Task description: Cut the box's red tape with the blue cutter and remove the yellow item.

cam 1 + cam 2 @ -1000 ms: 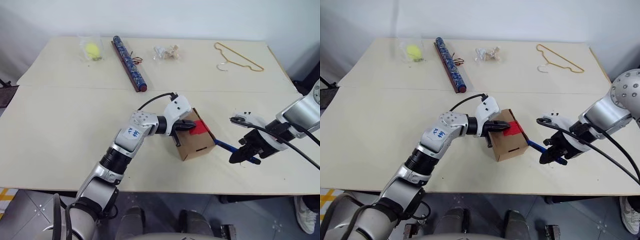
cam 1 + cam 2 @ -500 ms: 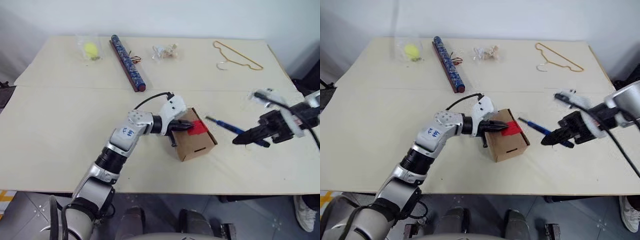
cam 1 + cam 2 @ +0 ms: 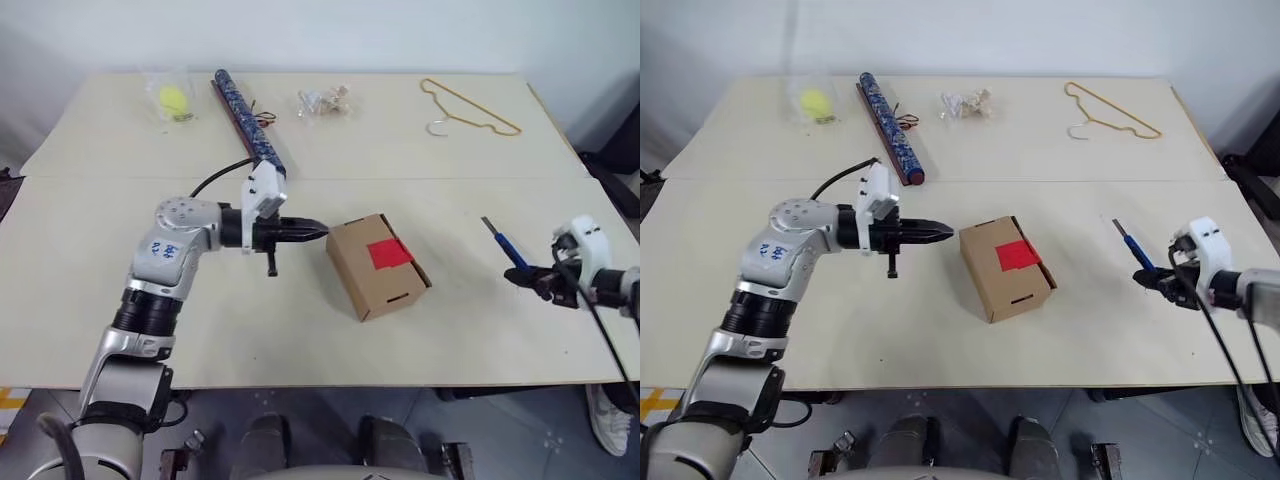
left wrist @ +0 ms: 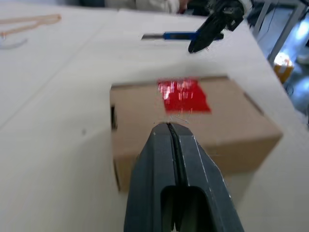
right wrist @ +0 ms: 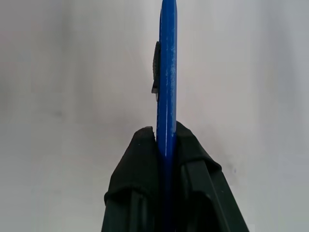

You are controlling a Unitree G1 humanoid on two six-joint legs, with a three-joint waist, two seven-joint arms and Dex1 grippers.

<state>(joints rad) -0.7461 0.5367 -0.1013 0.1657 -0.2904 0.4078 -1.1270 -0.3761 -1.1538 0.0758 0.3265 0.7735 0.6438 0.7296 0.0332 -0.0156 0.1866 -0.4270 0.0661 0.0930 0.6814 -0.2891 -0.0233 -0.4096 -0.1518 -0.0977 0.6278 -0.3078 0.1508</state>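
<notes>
The box [image 3: 378, 265] sits on the table [image 3: 320, 330] near the middle of its front half, flaps shut, with the red tape [image 3: 387, 254] as a square patch on its top. The left gripper [image 3: 318, 231] lies level just to the robot's left of the box, its two black fingers pressed together and empty, the tips pointing at the box's upper edge with a small gap between them and the cardboard. Well to the right, near the table's right edge, the right gripper [image 3: 532, 279] is clamped on the blue cutter [image 3: 506, 249], whose free end points up the table, away from the robot. Along the far edge lie a bagged yellow-green ball [image 3: 172, 98], a long dark patterned tube [image 3: 247, 122], a small clear packet [image 3: 324, 99] and a yellow wire hanger [image 3: 468, 107].
</notes>
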